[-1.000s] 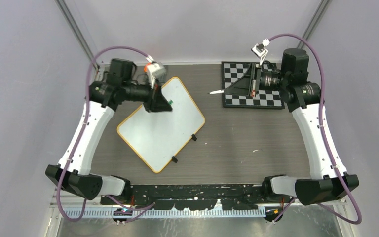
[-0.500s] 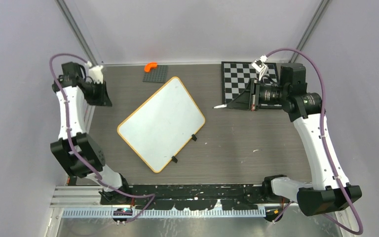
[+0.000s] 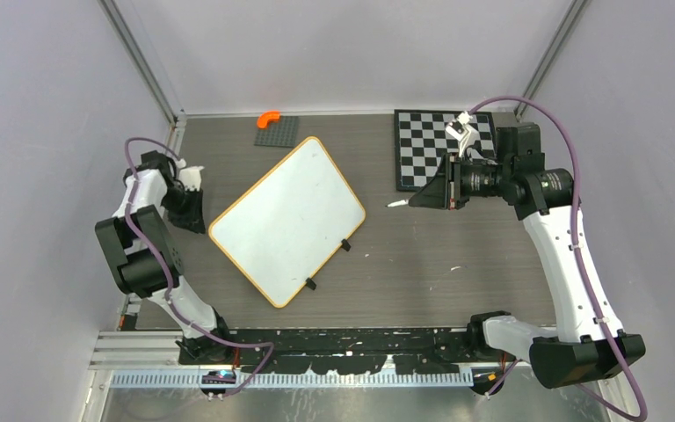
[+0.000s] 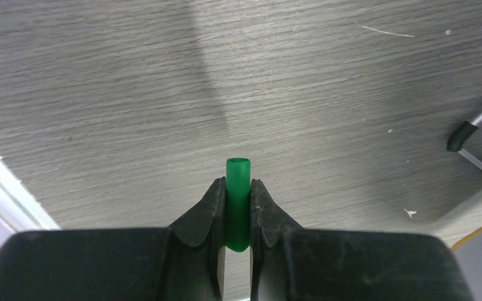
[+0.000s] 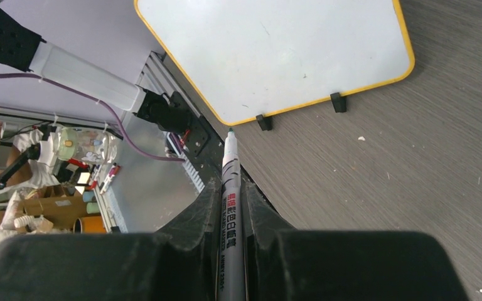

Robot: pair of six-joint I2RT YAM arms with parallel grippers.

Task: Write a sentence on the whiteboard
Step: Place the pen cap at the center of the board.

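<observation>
Broadly, the grey wood-grain table (image 3: 448, 290) fills the top view. At its centre, a little toward 9 o'clock, lies the whiteboard (image 3: 286, 220), flat and turned like a diamond, with an orange-yellow rim all around and a plain white face. At 2 o'clock from it, well apart, sits a black-and-white chequered board (image 3: 422, 149). A smaller grey plate (image 3: 281, 134) lies just off the whiteboard's 12 o'clock corner, with an orange piece (image 3: 268, 117) at its own 11 o'clock corner. The left gripper (image 4: 237, 188) hangs at 9 o'clock of the whiteboard, near its corner but off it, over bare table. Its fingers are squeezed on a green cap (image 4: 238, 175) that sticks out between them. The right gripper (image 5: 231, 188) sits at 3 o'clock of the whiteboard, by the chequered board's 6 o'clock edge. It is clamped on a marker (image 5: 231, 166) whose green tip points toward the whiteboard's edge with the two black clips (image 5: 263, 121), apart from the board.
</observation>
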